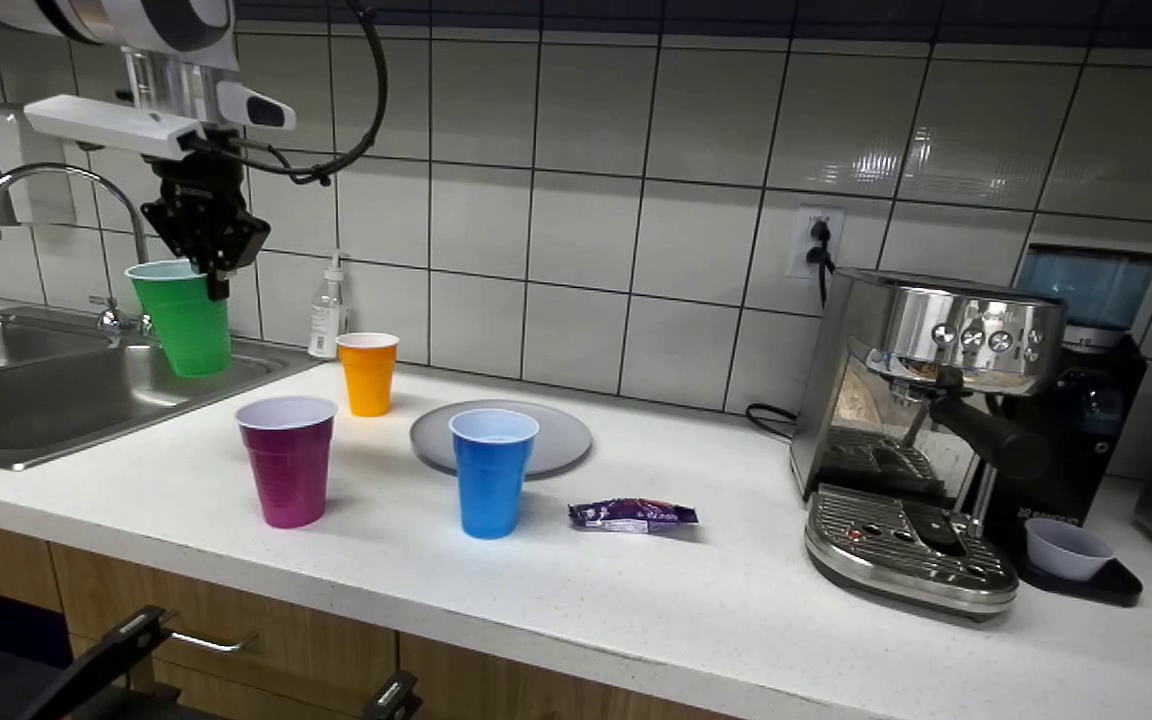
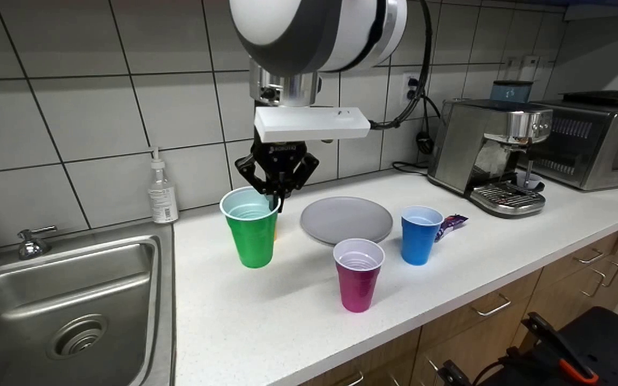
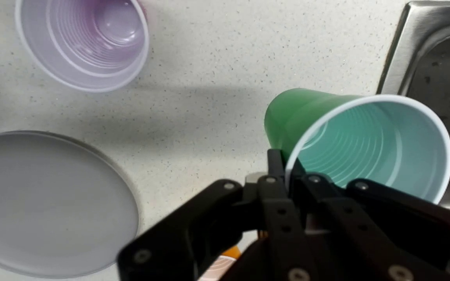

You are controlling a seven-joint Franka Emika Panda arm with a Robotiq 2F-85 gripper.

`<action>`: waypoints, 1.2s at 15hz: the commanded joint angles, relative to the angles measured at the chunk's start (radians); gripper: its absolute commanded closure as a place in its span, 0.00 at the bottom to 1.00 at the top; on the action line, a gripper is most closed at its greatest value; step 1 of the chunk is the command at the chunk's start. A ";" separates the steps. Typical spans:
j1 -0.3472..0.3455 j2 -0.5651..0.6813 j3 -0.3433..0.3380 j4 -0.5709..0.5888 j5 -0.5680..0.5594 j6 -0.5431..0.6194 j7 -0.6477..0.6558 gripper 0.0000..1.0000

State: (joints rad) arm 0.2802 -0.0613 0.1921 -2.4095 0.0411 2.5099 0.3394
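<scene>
Above the white countertop (image 2: 223, 327), near the stainless-steel sink (image 2: 164, 300), held a green plastic cup (image 2: 254, 241) by its rim.
Pinched it between the jaws of the Robotiq gripper (image 3: 286, 168), body below them on the sink side, mouth up, long axis nearly upright; showed a magenta cup (image 2: 357, 289) and gray plate (image 2: 346, 219) farther from the sink.

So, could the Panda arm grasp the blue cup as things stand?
Probably not: the pincer is shut on the green cup by its rim, so it likely must let go first. Otherwise, access from above seems free: the blue cup stands upright and uncovered.
</scene>
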 commanded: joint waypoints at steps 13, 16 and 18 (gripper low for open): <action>-0.090 -0.196 -0.056 -0.051 0.017 -0.173 -0.234 0.99; -0.099 -0.201 -0.074 -0.053 0.022 -0.181 -0.273 0.99; -0.106 -0.207 -0.083 -0.061 0.021 -0.184 -0.287 0.99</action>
State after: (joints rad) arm 0.1947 -0.2301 0.1155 -2.4538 0.0428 2.3601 0.1069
